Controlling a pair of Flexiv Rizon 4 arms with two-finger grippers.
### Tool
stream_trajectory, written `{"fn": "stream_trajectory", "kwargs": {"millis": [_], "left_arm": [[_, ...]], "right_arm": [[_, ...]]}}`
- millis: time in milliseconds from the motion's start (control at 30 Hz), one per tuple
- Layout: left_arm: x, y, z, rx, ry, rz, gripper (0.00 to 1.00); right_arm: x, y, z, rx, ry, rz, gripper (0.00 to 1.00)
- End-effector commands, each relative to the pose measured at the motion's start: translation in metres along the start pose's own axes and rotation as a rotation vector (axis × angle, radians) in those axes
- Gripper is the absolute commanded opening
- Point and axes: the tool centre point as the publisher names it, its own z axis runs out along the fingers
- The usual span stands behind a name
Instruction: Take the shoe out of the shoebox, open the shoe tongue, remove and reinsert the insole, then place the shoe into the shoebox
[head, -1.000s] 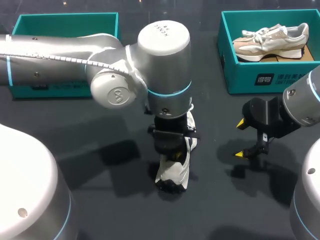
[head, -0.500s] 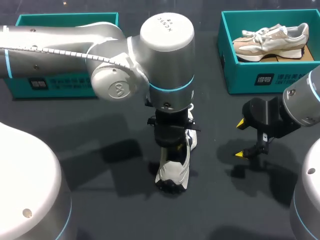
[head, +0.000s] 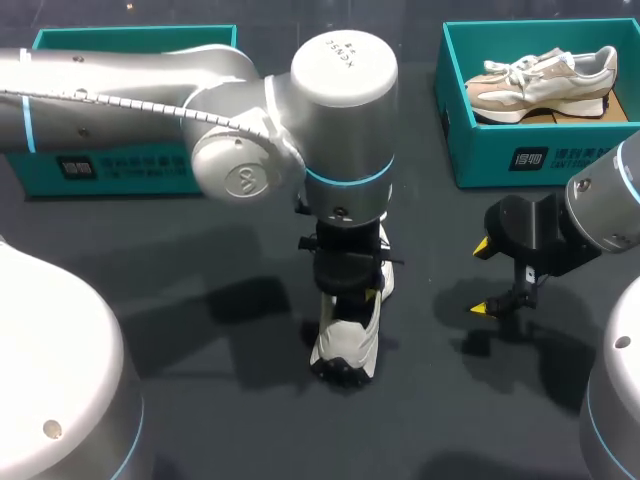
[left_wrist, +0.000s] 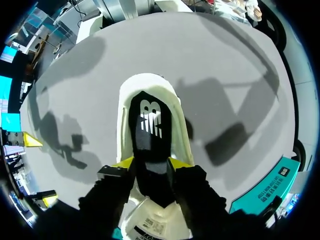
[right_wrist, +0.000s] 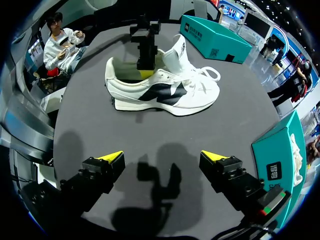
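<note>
**Insole step: stock on the table**

My left claw (head: 345, 290) is clamping the black insole (left_wrist: 150, 125) from both sides, inside the white shoe (head: 345, 350) standing at lower centre, probably to draw it out. My right claw (head: 484, 277) is hanging open and empty at right, likely waiting.

Count:
- Two shoes, with the tan shoe (head: 545, 80) lying in the upper-right box (head: 540, 165).
- Two boxes, including the upper-left box (head: 140, 45).
- One insole.
</note>
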Motion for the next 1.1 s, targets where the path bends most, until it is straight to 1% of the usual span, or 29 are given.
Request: {"fn": "stream_trajectory", "kwargs": {"millis": [33, 67, 133, 200, 267, 300, 333, 367, 433, 700, 867, 1033, 1100], "left_arm": [[0.002, -0.001, 0.003, -0.005, -0.001, 0.002, 0.46], [0.002, -0.001, 0.003, -0.005, -0.002, 0.002, 0.49], [0.003, 0.001, 0.003, -0.003, -0.005, -0.002, 0.50], [0.003, 0.004, 0.002, 0.001, -0.009, -0.006, 0.55], [0.004, 0.006, 0.001, 0.001, -0.010, -0.007, 0.62], [0.004, 0.007, 0.000, -0.001, -0.011, -0.009, 0.70], [0.004, 0.007, -0.001, -0.002, -0.012, -0.009, 0.75], [0.003, 0.008, -0.002, -0.004, -0.013, -0.009, 0.83], [0.003, 0.010, -0.003, -0.005, -0.014, -0.010, 0.91], [0.003, 0.013, -0.003, 0.005, -0.030, -0.021, 0.96], [0.002, 0.019, -0.007, 0.018, -0.047, -0.023, 0.96], [0.001, 0.024, -0.012, 0.022, -0.061, -0.021, 0.94], [0.001, 0.027, -0.013, 0.022, -0.062, -0.021, 0.91]], "right_arm": [[0.002, 0.000, 0.000, 0.001, -0.003, -0.001, 1.00], [0.002, 0.000, 0.000, 0.001, -0.003, -0.001, 1.00], [0.002, 0.000, 0.000, 0.001, -0.003, -0.001, 1.00], [0.002, 0.000, 0.000, 0.001, -0.003, -0.001, 1.00], [0.002, 0.000, 0.000, 0.001, -0.003, -0.001, 1.00], [0.002, 0.000, 0.000, 0.001, -0.003, -0.001, 1.00], [0.002, 0.000, 0.000, 0.001, -0.003, -0.001, 1.00], [0.002, 0.000, 0.000, 0.001, -0.003, -0.001, 1.00], [0.002, 0.000, 0.000, 0.001, -0.003, -0.001, 1.00], [0.002, 0.000, 0.000, 0.001, -0.003, -0.001, 1.00], [0.002, 0.000, 0.000, 0.001, -0.003, -0.001, 1.00], [0.002, 0.000, 0.000, 0.001, -0.003, -0.001, 1.00], [0.002, 0.000, 0.000, 0.001, -0.003, -0.001, 1.00]]}}
